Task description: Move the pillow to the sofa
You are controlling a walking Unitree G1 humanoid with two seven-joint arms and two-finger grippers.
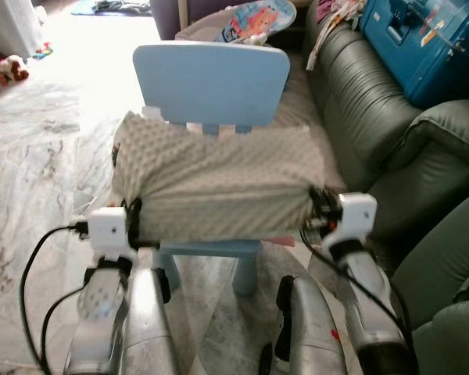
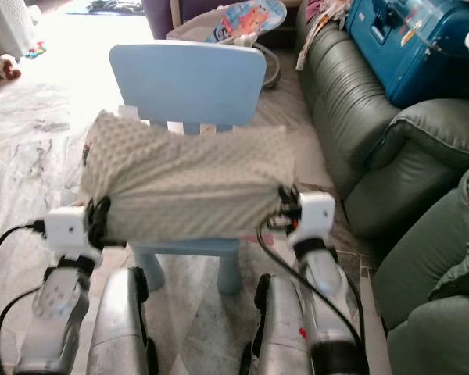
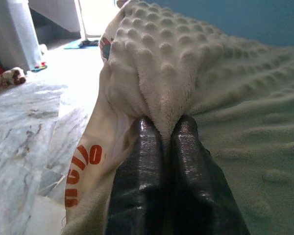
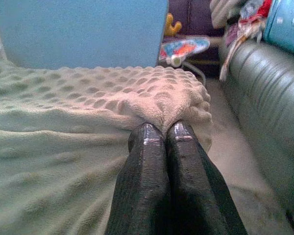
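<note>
A beige dimpled pillow (image 1: 219, 176) hangs between my grippers above the seat of a small light-blue chair (image 1: 211, 82) straight ahead of me. My left gripper (image 1: 133, 223) is shut on the pillow's near left corner, and in the left wrist view its fingers (image 3: 142, 161) pinch a fold of the bumpy fabric (image 3: 161, 73). My right gripper (image 1: 319, 209) is shut on the near right corner; its fingers (image 4: 179, 156) clamp the cloth (image 4: 157, 105) in the right wrist view. The dark green leather sofa (image 1: 359, 101) stands just to the right of the chair.
A blue suitcase (image 1: 426, 39) lies on the sofa's far seat. A second green cushion (image 1: 445, 273) is at my near right. A baby bouncer (image 1: 242, 19) stands behind the chair. Marble floor (image 1: 39, 172) spreads to the left, with soft toys (image 1: 4, 69) at the far left.
</note>
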